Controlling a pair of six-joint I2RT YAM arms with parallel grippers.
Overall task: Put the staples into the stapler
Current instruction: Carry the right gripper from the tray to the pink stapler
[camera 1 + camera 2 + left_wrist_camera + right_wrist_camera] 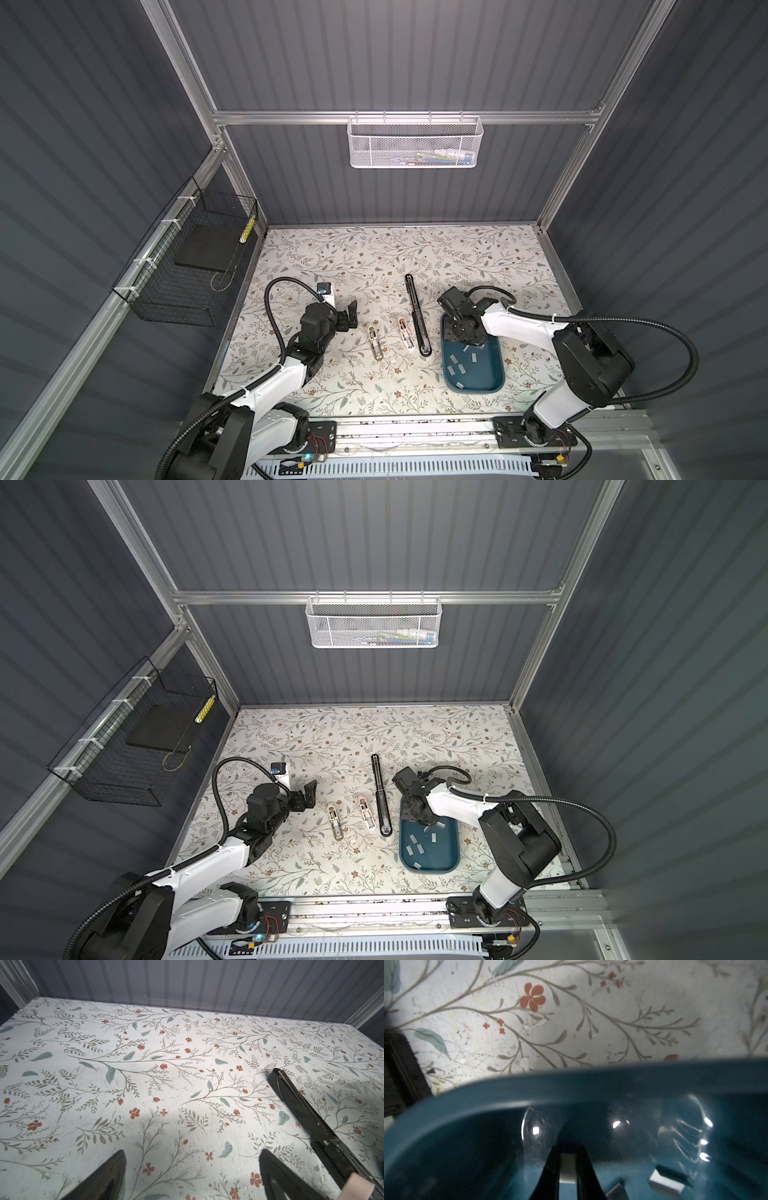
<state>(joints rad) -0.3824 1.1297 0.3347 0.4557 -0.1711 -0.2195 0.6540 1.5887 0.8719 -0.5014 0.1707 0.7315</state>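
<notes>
**Ana:** Floral tabletop [374, 257], grey ribbed walls. How's the right gripper [568, 1150]?
**Ben:** It's down in the teal tray [571, 1086], jaws pinched almost together on one staple strip [567, 1169].
**Ana:** And the left gripper [192, 1155]?
**Ben:** Spread wide, holding nothing, near the small tan stapler [376, 341].
**Ana:** What else is in the tray?
**Ben:** More loose staples [457, 368] on its floor.

A table [374, 257] with a flower print is seen in both top views. Four things are laid on it (all in a row): a small tan stapler [375, 341], a small pink stapler [406, 333], a long black stapler [417, 320] and a blue tray [484, 376].
</notes>
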